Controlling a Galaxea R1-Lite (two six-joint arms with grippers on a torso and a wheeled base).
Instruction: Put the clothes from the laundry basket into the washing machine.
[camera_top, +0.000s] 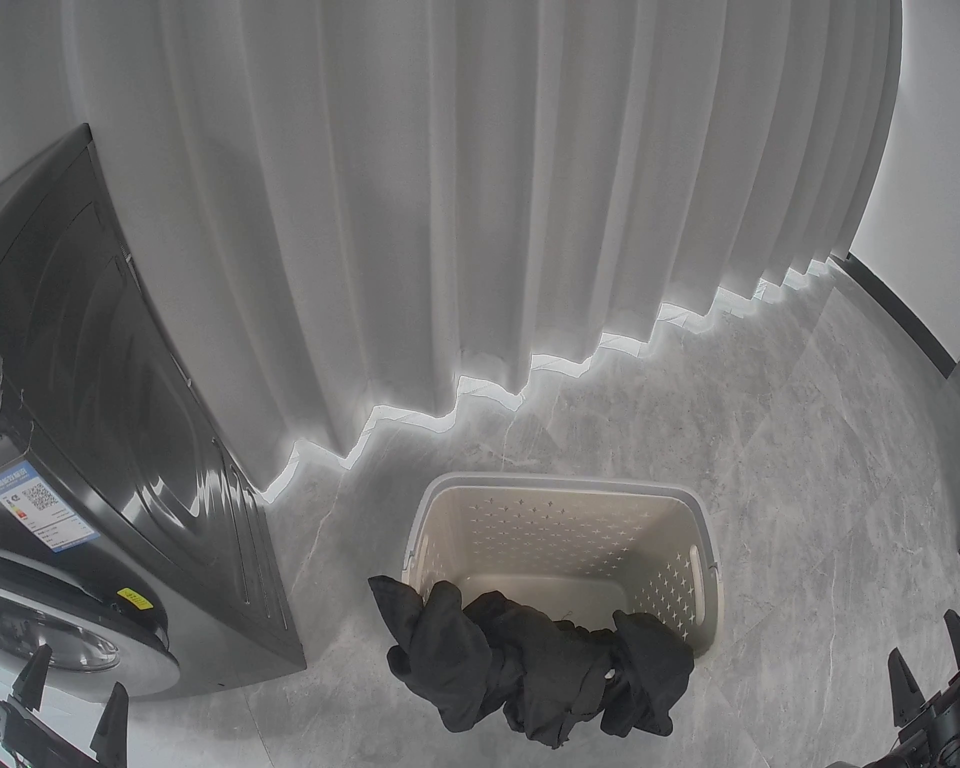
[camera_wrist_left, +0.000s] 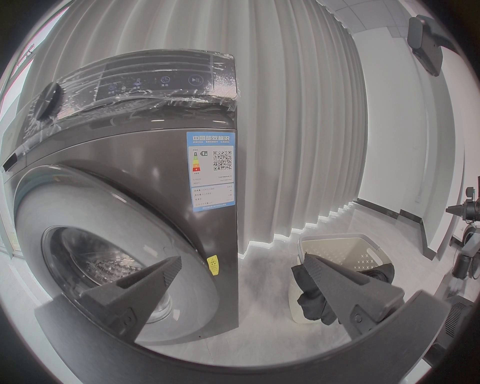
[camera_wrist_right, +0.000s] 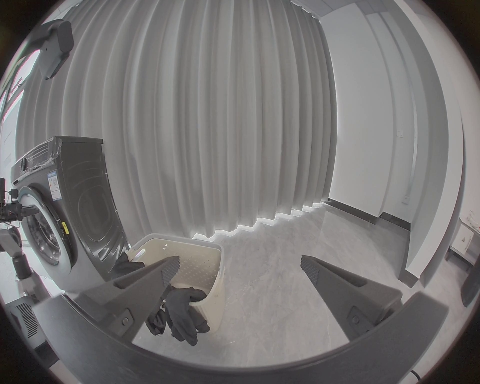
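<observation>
Black clothes (camera_top: 530, 660): you have one dark bundle draped over the near rim of the laundry basket (camera_top: 570, 487), part hanging outside, part lying inside. Nothing grips it.

Basket: pale, perforated walls, upright on the grey floor (camera_top: 800, 450). It stands to the right of the washing machine (camera_top: 110, 430), near it but not touching.

Washing machine: dark grey front-loader. Its round door (camera_wrist_left: 100, 270) looks shut in the left wrist view, with the drum visible through the glass. There is a blue and white label (camera_wrist_left: 211, 170) on the front, a small yellow sticker (camera_wrist_left: 213, 265) below it, and clear film over the control panel (camera_wrist_left: 150, 82).

Left pincer (camera_top: 78, 675): low at your left, in front of the machine door, fingers apart, nothing between them.

Right pincer (camera_top: 922, 640): low at your right above bare floor, well apart from the basket, fingers apart, nothing held.

Behind: a white pleated curtain (camera_top: 480, 200) hangs to the floor behind the basket and machine, and a white wall (camera_wrist_right: 365, 115) runs along the right.
</observation>
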